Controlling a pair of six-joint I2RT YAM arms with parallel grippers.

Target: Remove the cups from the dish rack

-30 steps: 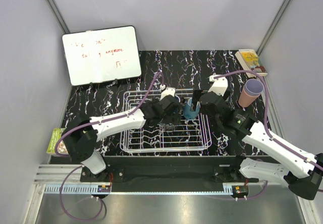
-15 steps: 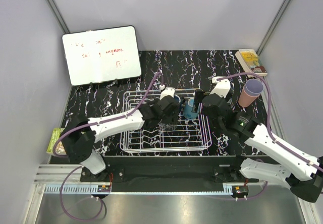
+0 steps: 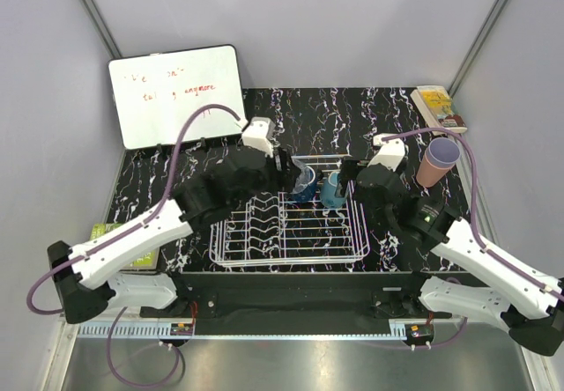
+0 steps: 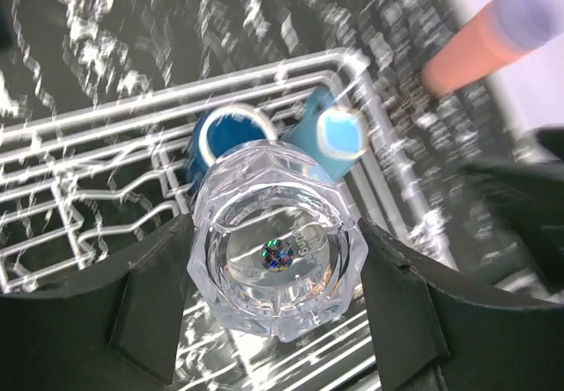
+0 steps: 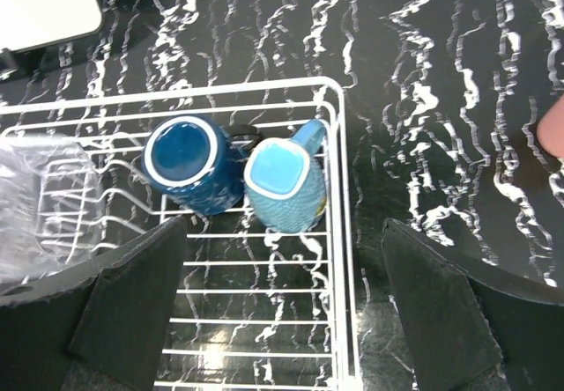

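Clear glass cup (image 4: 278,250) clamped in left gripper (image 4: 278,307) above dish rack (image 5: 220,89). Right gripper (image 5: 286,307) jaws wide apart over dark blue cup (image 5: 187,158) and teal cup (image 5: 280,180).

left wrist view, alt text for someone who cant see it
The left hand grips a clear glass, seen end-on, over the white dish rack. A dark blue cup and a teal cup sit in the rack beyond; a blurred salmon cup stands outside it.

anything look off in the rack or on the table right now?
Only the light teal cup: it sits tilted in the far right corner of the dish rack, right beside the dark blue cup. No spill or damage shows.
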